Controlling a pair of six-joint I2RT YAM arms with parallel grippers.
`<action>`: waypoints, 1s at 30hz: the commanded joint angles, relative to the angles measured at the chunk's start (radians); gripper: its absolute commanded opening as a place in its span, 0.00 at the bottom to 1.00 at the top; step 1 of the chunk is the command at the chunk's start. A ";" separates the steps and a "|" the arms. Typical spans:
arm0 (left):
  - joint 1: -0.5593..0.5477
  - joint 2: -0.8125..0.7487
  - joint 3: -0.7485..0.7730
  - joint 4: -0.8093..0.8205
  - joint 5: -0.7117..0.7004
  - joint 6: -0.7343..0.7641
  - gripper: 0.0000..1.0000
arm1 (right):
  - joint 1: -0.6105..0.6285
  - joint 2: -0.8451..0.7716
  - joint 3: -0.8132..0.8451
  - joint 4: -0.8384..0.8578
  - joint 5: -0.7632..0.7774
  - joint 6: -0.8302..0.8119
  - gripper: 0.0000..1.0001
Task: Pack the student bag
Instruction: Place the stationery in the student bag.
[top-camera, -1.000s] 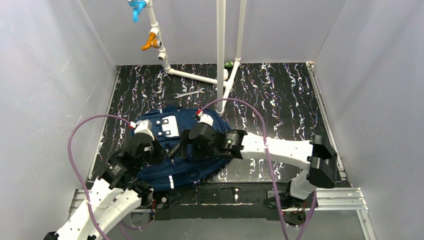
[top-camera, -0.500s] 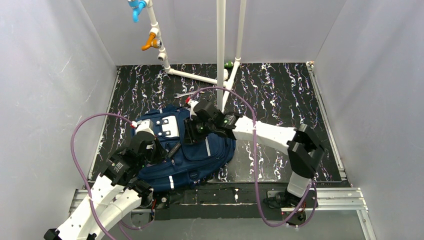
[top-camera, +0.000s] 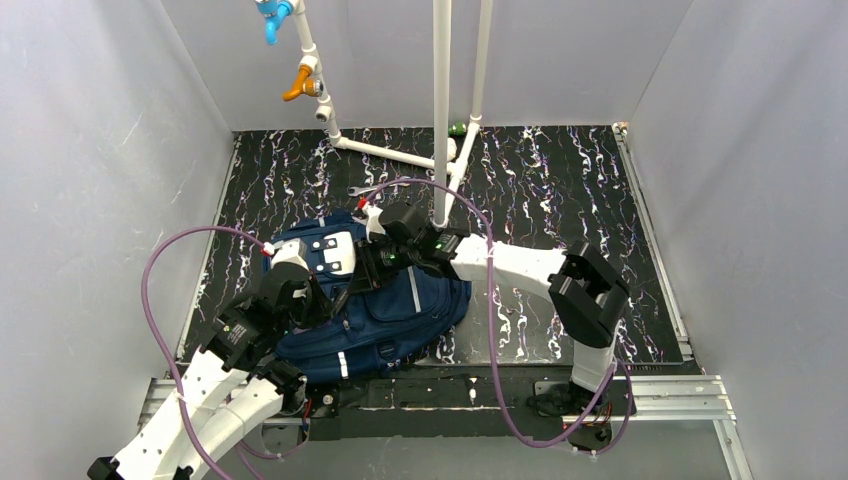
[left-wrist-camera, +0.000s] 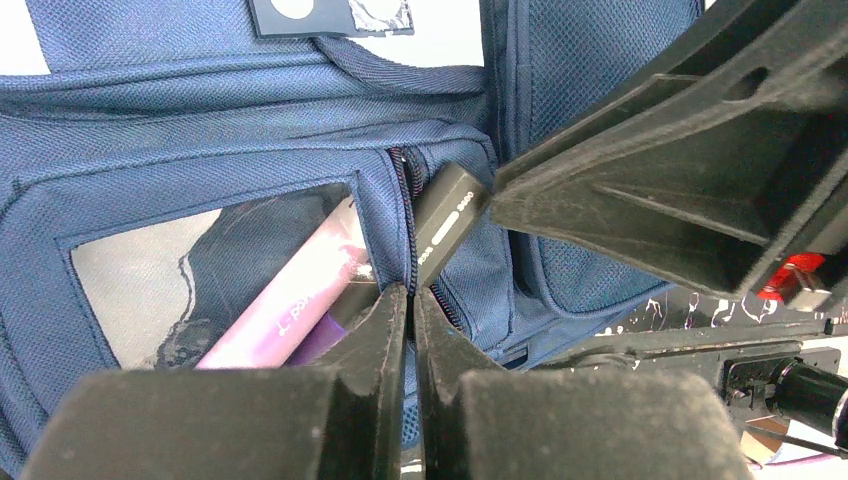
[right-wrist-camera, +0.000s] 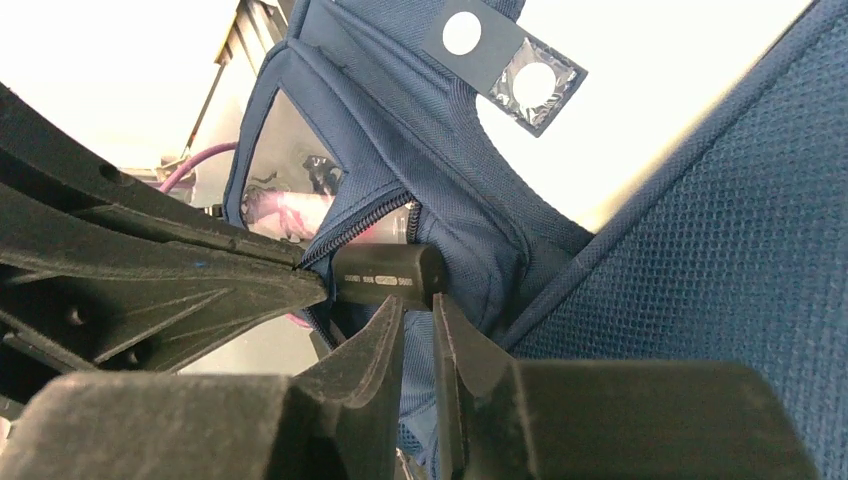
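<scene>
Left gripper (left-wrist-camera: 411, 295) pinched shut at bag (left-wrist-camera: 200, 150) zip (left-wrist-camera: 405, 200); right gripper (right-wrist-camera: 418, 305) nearly closed at pen (right-wrist-camera: 388, 277), hold unclear. Risks snagging pen on zip

The student bag (top-camera: 390, 310) is navy blue with a thin light-grey stripe and a light-grey patch (top-camera: 335, 252). The desk (top-camera: 560, 190) is black with white-and-purple marbled streaks. The pipes (top-camera: 441, 100) are white, with a blue valve (top-camera: 272, 15) and an orange valve (top-camera: 298, 85). The cables (top-camera: 146, 280) are purple. The pen (left-wrist-camera: 290, 300) is black. The left claw (left-wrist-camera: 410, 295) and right claw (right-wrist-camera: 418, 305) are black.
</scene>
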 joint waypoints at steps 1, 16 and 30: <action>-0.001 0.005 0.050 0.036 0.023 -0.007 0.00 | 0.012 0.020 -0.009 0.112 -0.068 0.041 0.23; 0.000 -0.011 0.068 -0.012 0.002 -0.030 0.02 | 0.081 -0.019 -0.084 0.240 -0.093 0.172 0.20; 0.000 0.044 0.201 -0.239 -0.040 -0.250 0.66 | 0.356 -0.200 -0.069 -0.251 0.701 0.074 0.65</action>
